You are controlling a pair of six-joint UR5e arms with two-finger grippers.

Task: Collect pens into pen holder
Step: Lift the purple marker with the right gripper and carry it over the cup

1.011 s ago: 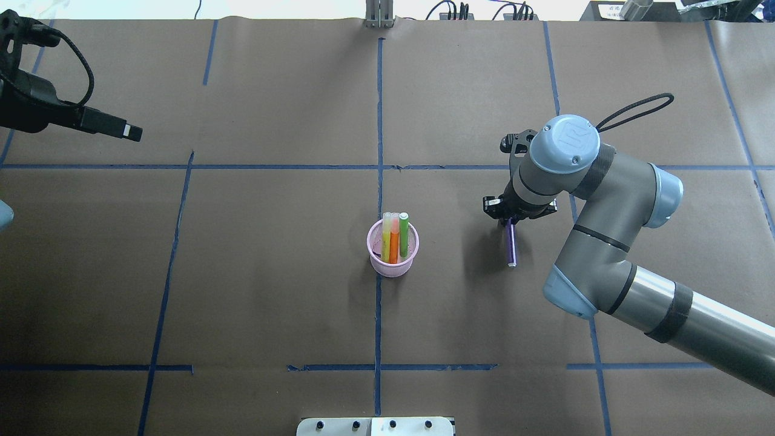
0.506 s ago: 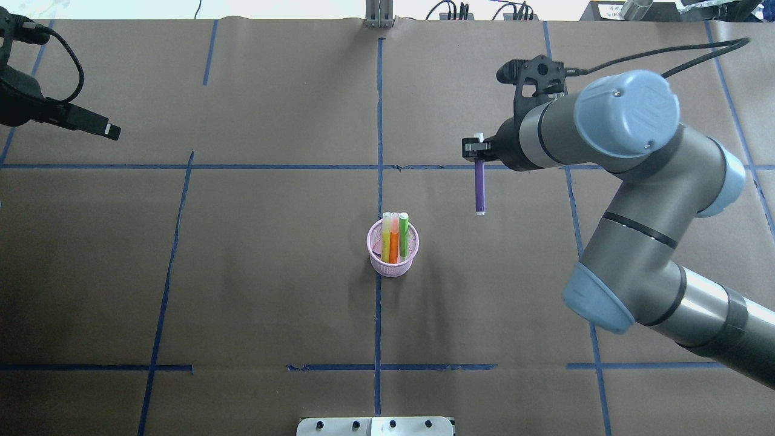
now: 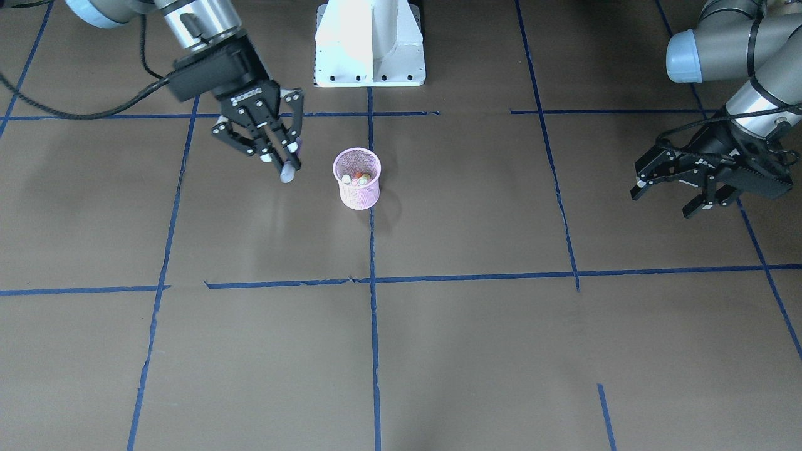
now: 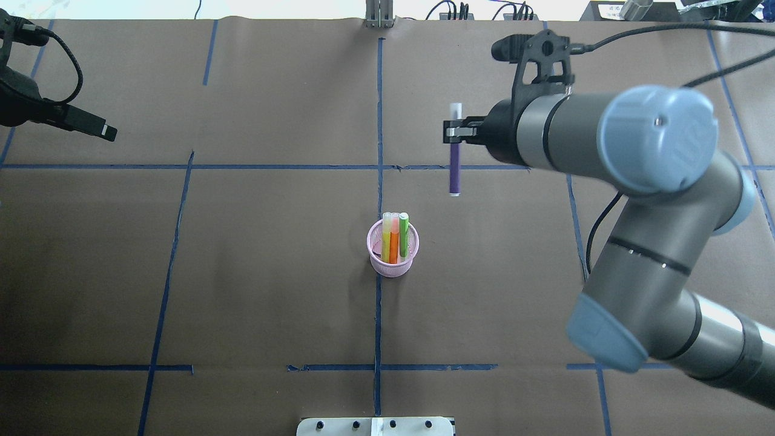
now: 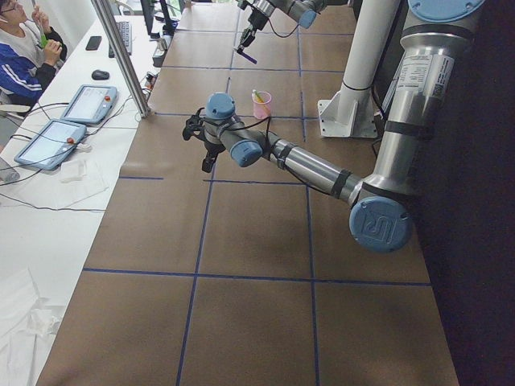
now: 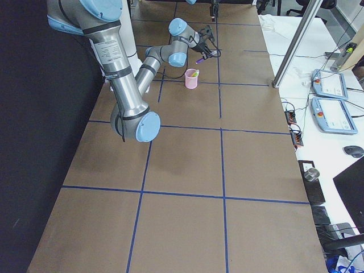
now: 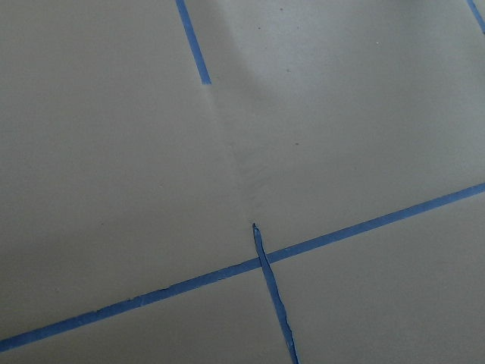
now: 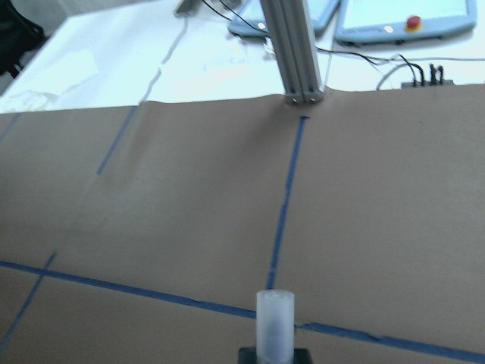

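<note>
The pink mesh pen holder (image 4: 393, 257) stands at the table's centre and also shows in the front view (image 3: 357, 191). A yellow pen (image 4: 386, 233), an orange pen (image 4: 394, 243) and a green pen (image 4: 404, 232) stand upright in it. My right gripper (image 4: 455, 131) is shut on the purple pen (image 4: 454, 172), held in the air beyond and to the right of the holder. In the front view the right gripper (image 3: 276, 158) is beside the holder. The pen's pale cap (image 8: 274, 322) shows in the right wrist view. My left gripper (image 3: 663, 203) is open and empty, far off.
The white robot base (image 3: 369, 44) stands at the near edge. A metal post (image 4: 379, 15) stands at the far edge. Blue tape lines (image 7: 261, 262) cross the brown paper. An operator (image 5: 20, 48) and tablets (image 5: 88, 103) are beyond the table.
My right gripper has lifted the purple pen off the table and carried it up, farther away and leftward in the overhead view. My left arm has drawn back slightly to the left.
</note>
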